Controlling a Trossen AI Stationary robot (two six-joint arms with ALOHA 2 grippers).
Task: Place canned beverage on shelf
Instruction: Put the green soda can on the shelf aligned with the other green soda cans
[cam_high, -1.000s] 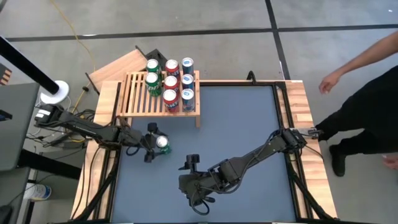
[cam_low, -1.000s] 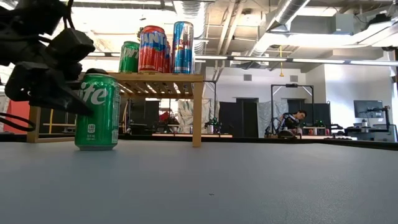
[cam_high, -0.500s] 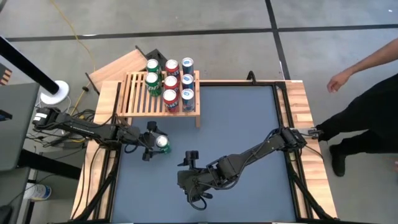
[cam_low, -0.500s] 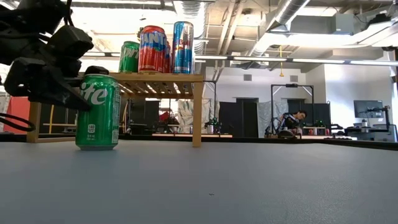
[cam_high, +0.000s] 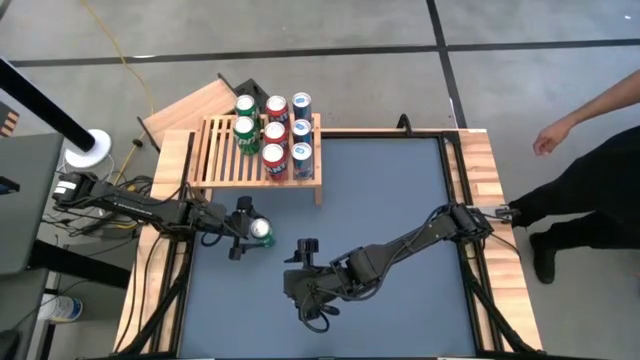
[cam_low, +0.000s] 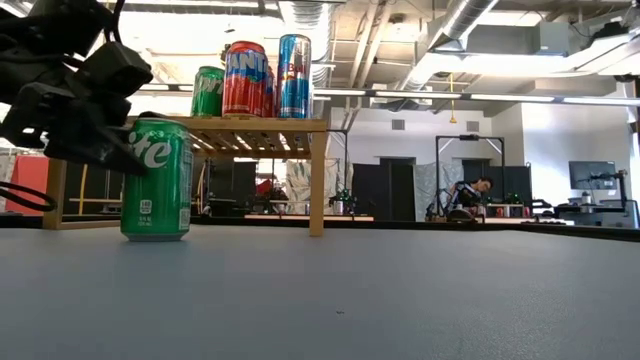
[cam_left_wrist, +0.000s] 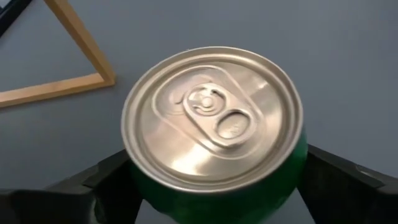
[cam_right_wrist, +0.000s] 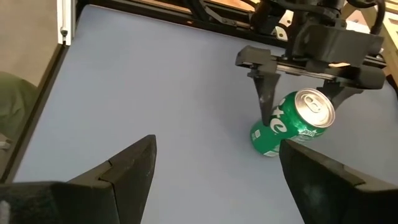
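Observation:
A green soda can (cam_high: 262, 232) stands upright on its base on the grey table, in front of the slatted wooden shelf (cam_high: 215, 155). It also shows in the low view (cam_low: 157, 180). My left gripper (cam_high: 250, 232) is open. One finger (cam_right_wrist: 266, 93) stands on each side of the can's upper part (cam_left_wrist: 211, 118); I cannot tell whether they touch it. Several green, red and blue cans (cam_high: 272, 130) stand on the shelf's right part. My right gripper (cam_right_wrist: 214, 174) is open and empty over the table's middle (cam_high: 300, 285), facing the green can.
A plain wooden board (cam_high: 190, 105) lies behind the shelf at the far left. The shelf's left slats are bare. A person (cam_high: 600, 150) stands beyond the table's right edge. Open grey table lies behind and in front of my right arm.
My right gripper has crept a little toward the green can. My left gripper has stayed beside the can. The can has stayed standing where it was.

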